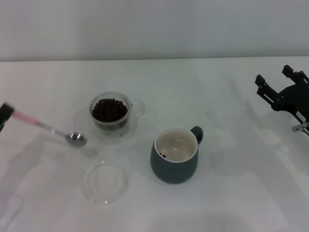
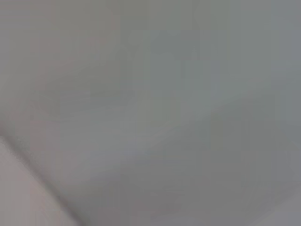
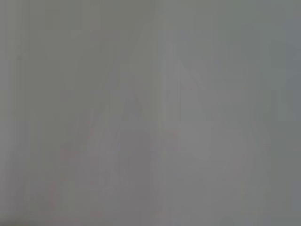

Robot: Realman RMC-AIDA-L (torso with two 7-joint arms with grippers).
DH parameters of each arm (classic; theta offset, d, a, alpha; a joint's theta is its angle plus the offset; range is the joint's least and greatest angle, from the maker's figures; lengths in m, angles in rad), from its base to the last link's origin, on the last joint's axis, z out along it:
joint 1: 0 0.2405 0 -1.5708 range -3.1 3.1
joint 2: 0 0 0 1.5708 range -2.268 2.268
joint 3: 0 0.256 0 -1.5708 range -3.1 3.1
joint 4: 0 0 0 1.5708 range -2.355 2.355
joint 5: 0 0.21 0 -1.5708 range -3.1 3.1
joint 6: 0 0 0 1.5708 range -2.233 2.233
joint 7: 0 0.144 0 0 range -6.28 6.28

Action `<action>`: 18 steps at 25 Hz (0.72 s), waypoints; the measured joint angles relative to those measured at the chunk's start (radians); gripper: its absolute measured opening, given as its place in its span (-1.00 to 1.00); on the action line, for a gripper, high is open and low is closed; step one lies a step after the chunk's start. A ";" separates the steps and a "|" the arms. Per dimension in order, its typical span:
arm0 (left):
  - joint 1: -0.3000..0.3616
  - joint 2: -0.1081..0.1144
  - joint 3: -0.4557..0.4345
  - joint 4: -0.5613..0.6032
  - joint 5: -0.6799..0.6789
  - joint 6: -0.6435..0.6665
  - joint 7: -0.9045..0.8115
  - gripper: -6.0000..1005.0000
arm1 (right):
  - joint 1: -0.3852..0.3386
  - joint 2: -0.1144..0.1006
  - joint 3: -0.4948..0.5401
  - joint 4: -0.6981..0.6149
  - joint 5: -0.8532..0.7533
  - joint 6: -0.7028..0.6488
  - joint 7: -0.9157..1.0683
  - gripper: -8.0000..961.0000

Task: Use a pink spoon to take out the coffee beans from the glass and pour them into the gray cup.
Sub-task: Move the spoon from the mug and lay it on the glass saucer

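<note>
The pink spoon hangs just above the table at the left, its metal bowl empty and pointing toward the glass. My left gripper is at the left edge of the head view, shut on the end of the pink handle. The glass stands on its clear saucer and is filled with dark coffee beans. Right of it and nearer me is the gray cup, with a bean or two on its cream inside. My right gripper is parked at the far right, open and holding nothing. Neither wrist view shows any object.
A shallow clear round dish lies near the front, below the glass and left of the gray cup. The white table runs back to a pale wall.
</note>
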 joint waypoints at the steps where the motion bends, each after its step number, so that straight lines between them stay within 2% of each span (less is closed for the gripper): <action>1: 0.023 0.000 0.002 -0.002 0.002 0.001 -0.008 -0.72 | 0.000 0.000 0.000 -0.003 0.003 0.003 0.000 0.73; 5: 0.059 0.002 0.008 -0.007 0.040 0.011 -0.023 -0.72 | 0.002 -0.001 0.000 -0.015 0.013 0.019 0.000 0.73; 9: 0.060 0.004 0.007 -0.006 0.077 0.027 -0.024 -0.72 | 0.013 0.000 0.000 -0.021 0.015 0.034 -0.001 0.73; 15: 0.004 0.003 0.008 -0.013 0.170 0.087 -0.037 -0.72 | 0.014 -0.001 0.000 -0.023 0.038 0.035 0.000 0.73; 18: -0.047 -0.003 0.008 -0.024 0.235 0.149 -0.038 -0.72 | 0.013 -0.002 0.000 -0.025 0.040 0.035 0.000 0.73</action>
